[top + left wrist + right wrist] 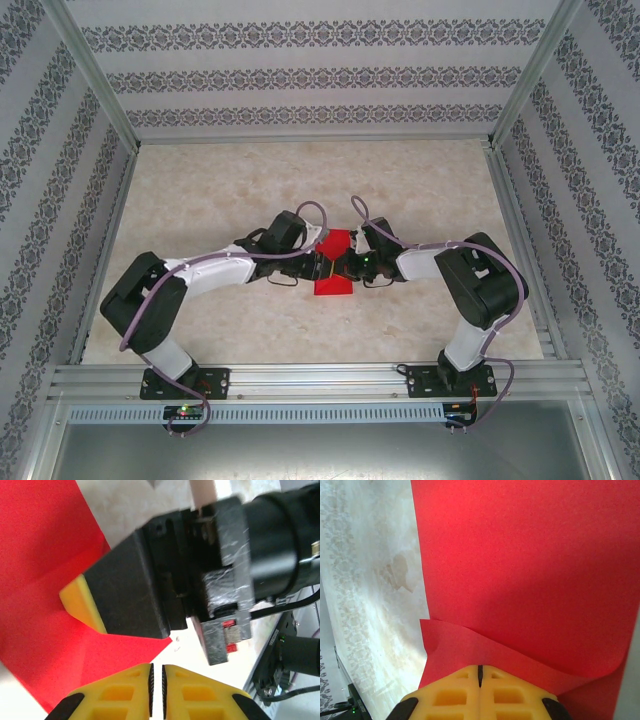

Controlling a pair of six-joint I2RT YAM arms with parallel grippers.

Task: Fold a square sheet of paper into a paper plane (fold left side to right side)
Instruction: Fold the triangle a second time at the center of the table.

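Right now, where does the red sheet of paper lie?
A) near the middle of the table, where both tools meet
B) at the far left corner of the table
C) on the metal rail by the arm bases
A: from above, the red sheet of paper lies near the middle of the table, and the left tool and the right tool both reach it.

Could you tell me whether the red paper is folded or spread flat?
Partly folded: an edge of the red paper curls over the layer beneath, by the right hand.
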